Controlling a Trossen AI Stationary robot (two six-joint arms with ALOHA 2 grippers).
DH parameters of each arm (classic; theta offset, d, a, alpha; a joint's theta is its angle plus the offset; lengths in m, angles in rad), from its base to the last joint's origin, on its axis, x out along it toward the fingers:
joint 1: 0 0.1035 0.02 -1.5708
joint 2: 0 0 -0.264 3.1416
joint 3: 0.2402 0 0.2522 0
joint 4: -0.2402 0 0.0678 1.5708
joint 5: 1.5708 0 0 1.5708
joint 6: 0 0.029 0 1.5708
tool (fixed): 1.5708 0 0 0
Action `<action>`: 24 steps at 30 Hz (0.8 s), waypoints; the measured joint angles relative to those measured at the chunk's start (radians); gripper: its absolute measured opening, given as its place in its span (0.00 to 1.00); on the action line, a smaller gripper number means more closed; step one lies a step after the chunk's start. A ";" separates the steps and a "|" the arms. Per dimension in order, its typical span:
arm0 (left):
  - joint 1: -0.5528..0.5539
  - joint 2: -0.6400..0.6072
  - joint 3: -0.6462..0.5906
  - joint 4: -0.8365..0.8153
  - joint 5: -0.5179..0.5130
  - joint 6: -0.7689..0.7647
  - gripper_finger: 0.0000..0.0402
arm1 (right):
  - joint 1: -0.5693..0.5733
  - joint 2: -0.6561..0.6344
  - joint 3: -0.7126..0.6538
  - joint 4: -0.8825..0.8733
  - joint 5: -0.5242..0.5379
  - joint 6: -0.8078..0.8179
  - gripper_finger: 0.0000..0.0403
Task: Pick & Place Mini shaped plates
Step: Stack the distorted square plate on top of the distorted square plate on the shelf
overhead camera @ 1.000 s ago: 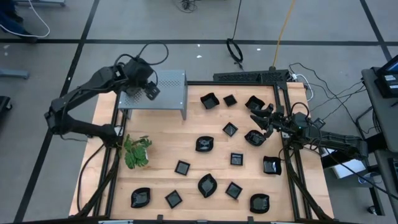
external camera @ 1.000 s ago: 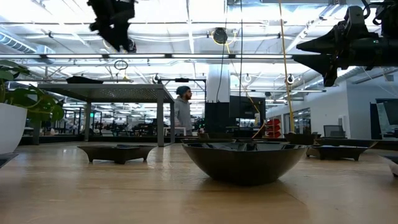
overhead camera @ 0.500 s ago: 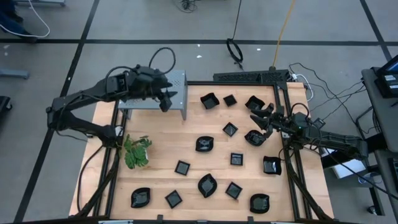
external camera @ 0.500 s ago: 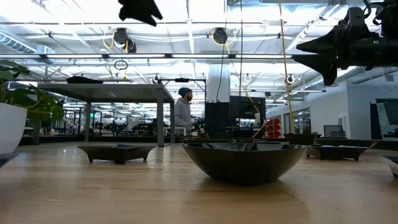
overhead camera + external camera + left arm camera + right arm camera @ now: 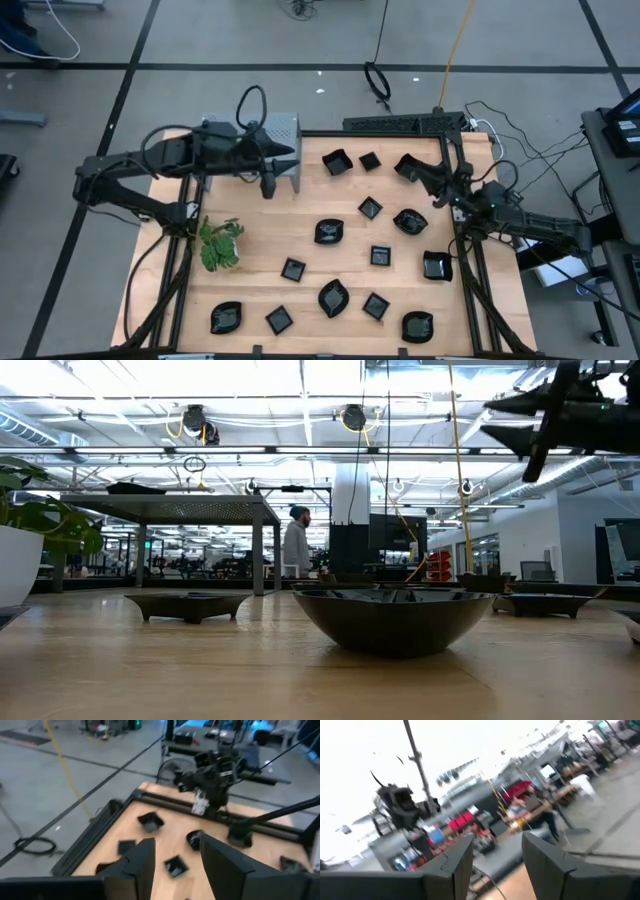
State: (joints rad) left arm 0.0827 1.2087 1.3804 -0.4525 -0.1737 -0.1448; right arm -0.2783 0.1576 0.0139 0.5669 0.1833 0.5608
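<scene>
Several small glossy black plates lie scattered on the wooden table, among them a square one (image 5: 337, 160), a round one (image 5: 328, 232) and a leaf-like one (image 5: 333, 297). The nearest bowl-shaped plate (image 5: 392, 618) fills the middle of the low view. My left gripper (image 5: 270, 172) hangs open and empty above the shelf's right end; its wrist view looks past it (image 5: 176, 855) at plates (image 5: 150, 821) far off. My right gripper (image 5: 432, 178) is open, raised above the table's right side near a plate (image 5: 408, 165), and points out at the room (image 5: 497, 855).
A grey perforated shelf (image 5: 283, 128) stands at the table's far left corner, partly under my left arm, with a dark flat thing (image 5: 135, 487) on its top. A green plant (image 5: 220, 243) in a white pot (image 5: 18, 565) stands at the left edge. A person (image 5: 297, 545) walks behind the table.
My left gripper has swung from above the shelf's middle toward the table's right, to the shelf's right end, turning to point across the table. My right gripper has risen, tipped upward and drawn back a little toward the table's right edge. The plates have not moved.
</scene>
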 joint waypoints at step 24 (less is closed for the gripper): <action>-0.072 -0.001 0.000 0.110 -0.001 0.005 0.38 | 0.000 0.000 0.000 0.162 0.030 0.136 0.39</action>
State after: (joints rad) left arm 0.0105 1.2076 1.3804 -0.3424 -0.1745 -0.1393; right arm -0.2779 0.1577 0.0139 0.7290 0.2134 0.6970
